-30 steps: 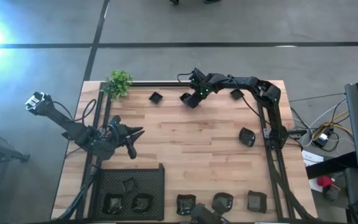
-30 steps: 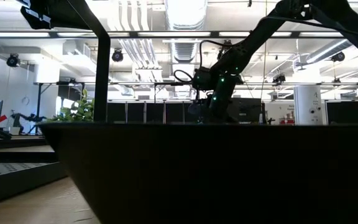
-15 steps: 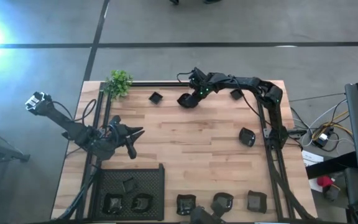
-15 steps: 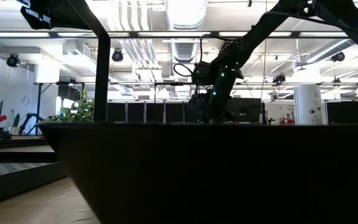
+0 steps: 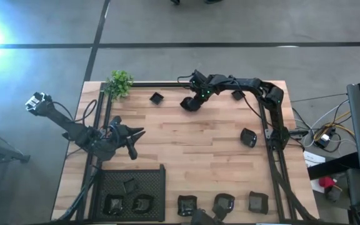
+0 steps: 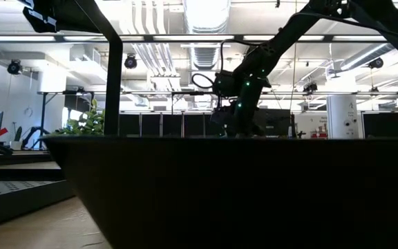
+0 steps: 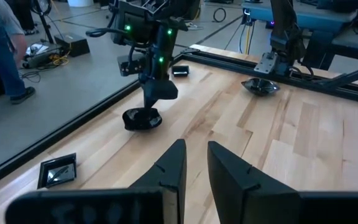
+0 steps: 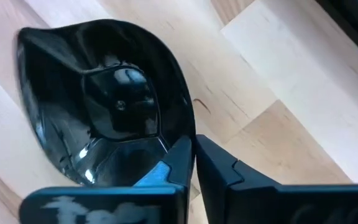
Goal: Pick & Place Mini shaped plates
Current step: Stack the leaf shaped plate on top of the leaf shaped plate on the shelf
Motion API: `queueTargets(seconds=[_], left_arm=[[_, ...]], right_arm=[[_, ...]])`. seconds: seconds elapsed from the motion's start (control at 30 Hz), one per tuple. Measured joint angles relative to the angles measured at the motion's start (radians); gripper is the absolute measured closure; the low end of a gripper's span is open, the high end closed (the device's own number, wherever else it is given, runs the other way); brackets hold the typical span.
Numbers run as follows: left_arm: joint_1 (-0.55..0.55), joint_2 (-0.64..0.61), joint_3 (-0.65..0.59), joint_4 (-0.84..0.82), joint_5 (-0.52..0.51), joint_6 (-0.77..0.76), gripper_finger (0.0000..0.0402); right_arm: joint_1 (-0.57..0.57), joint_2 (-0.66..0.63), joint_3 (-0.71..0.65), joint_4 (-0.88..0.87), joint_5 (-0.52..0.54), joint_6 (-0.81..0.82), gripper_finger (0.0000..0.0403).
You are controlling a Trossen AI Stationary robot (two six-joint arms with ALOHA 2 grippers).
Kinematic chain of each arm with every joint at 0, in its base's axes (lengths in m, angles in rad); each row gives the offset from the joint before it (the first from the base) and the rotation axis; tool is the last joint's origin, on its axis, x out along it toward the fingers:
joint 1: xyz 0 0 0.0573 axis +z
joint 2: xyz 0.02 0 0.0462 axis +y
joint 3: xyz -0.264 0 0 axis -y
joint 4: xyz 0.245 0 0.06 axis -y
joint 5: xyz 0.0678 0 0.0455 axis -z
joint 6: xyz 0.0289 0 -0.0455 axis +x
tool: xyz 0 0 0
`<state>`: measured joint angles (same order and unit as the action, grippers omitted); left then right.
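My right gripper (image 5: 191,104) was down at the table's far edge, fingers pinched nearly together on the rim of a leaf-shaped plate (image 8: 104,106), which sat on the wood (image 5: 199,150). My left gripper (image 5: 137,132) waited over the left-middle part w/ a narrow gap btwn fingers, holding nothing. Other mini plates: a square one (image 5: 157,97) near the plant (image 5: 119,82), three along the near edge, some in the mesh tray (image 5: 130,181). No readable labels or writing anywhere.
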<state>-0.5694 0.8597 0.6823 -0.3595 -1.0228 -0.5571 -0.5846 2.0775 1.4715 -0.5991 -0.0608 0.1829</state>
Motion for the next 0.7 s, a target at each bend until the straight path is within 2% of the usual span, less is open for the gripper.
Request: queueTargets(seconds=[0.33,0.47,0.7], left_arm=[[0.0,0.0,0.0,0.0,0.0,0.0,0.0342],[0.0,0.0,0.0,0.0,0.0,0.0,0.0342],[0.0,0.0,0.0,0.0,0.0,0.0,0.0342]], right_arm=[[0.0,0.001,0.0,0.008,0.001,-0.004,0.0331],[0.0,0.001,-0.001,0.01,-0.001,-0.003,0.0326],[0.0,0.001,-0.005,0.012,-0.071,0.0,0.0331]])
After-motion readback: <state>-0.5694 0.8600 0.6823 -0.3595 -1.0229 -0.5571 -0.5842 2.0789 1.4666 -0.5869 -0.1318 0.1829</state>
